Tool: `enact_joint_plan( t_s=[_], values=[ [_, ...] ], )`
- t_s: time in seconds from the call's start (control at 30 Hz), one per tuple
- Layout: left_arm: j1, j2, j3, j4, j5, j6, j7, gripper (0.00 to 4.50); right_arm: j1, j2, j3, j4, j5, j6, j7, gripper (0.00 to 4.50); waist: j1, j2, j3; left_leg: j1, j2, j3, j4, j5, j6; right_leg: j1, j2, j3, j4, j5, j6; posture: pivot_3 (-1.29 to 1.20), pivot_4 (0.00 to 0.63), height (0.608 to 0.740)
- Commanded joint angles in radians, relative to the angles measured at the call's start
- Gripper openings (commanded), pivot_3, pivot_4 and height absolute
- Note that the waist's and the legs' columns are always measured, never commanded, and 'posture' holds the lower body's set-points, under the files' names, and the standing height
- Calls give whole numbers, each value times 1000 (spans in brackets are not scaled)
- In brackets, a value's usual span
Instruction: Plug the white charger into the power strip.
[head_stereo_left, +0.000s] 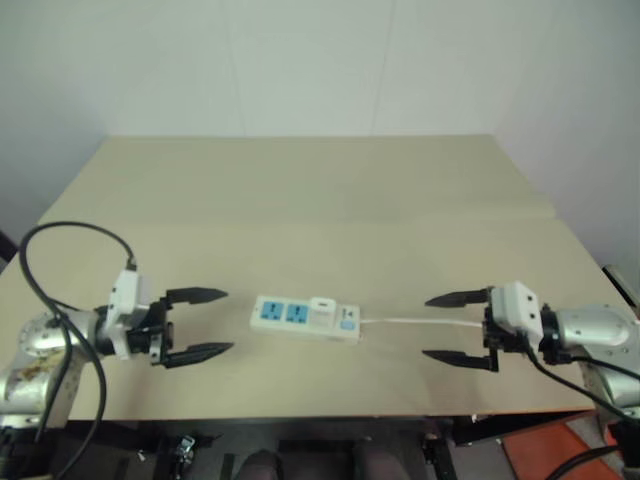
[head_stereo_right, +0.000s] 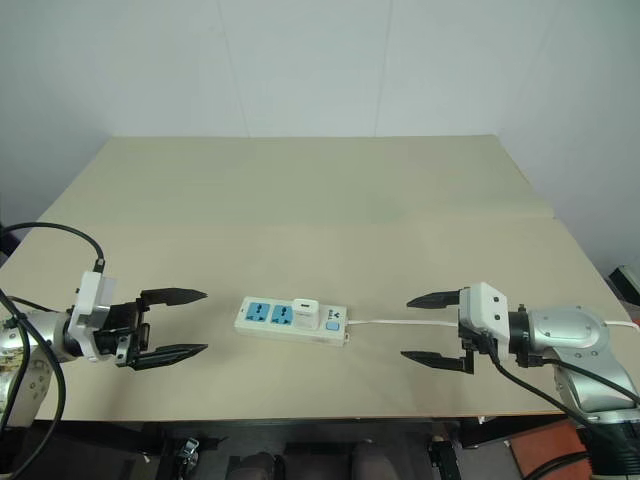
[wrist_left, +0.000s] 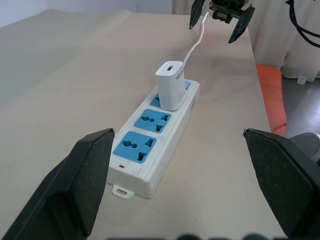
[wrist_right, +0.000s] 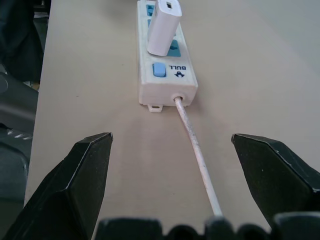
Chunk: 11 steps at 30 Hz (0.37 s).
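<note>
the power strip (head_stereo_right: 292, 320) lies flat near the front edge of the tan tabletop (head_stereo_right: 330, 200), roughly midway between the two arms, its long side running left to right. the white charger (head_stereo_right: 304, 312) stands upright in the socket nearest the cord end, the third of the three blue sockets; the other two sockets, on the robot's left side of it, are bare. next to the charger, at the cord end of the strip, sits a blue switch (wrist_right: 158, 70). a thin white cord (head_stereo_right: 400, 323) leaves that end and runs along the tabletop toward the robot's right.

the left gripper (head_stereo_right: 175, 323) hangs just above the tabletop to the left of the strip, pointing at its end, with its two black fingers spread wide and nothing between them. the right gripper (head_stereo_right: 432, 328) faces it from the other side, pointing back along the cord, its fingers just as wide apart and holding nothing. both stand clear of the strip with a stretch of bare tabletop in between, and neither touches the charger, the strip or the cord.
</note>
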Motion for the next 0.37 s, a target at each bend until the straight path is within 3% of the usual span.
enact_joint_plan(
  t_s=[0.03,0.37],
  values=[
    [-19,-2,21,3,14,-24,8,4500,3,-21,-45,-22,13,5,-10,4474,1,0,0,0,0,0,0,0,0,0,0,0,0,0,0,0,150,740],
    [-54,-28,4,32,30,-38,-9,4500,17,-47,-67,-24,25,41,-7,4474,10,0,0,0,0,0,0,0,0,0,0,0,0,2,-3,0,150,740]
  ],
)
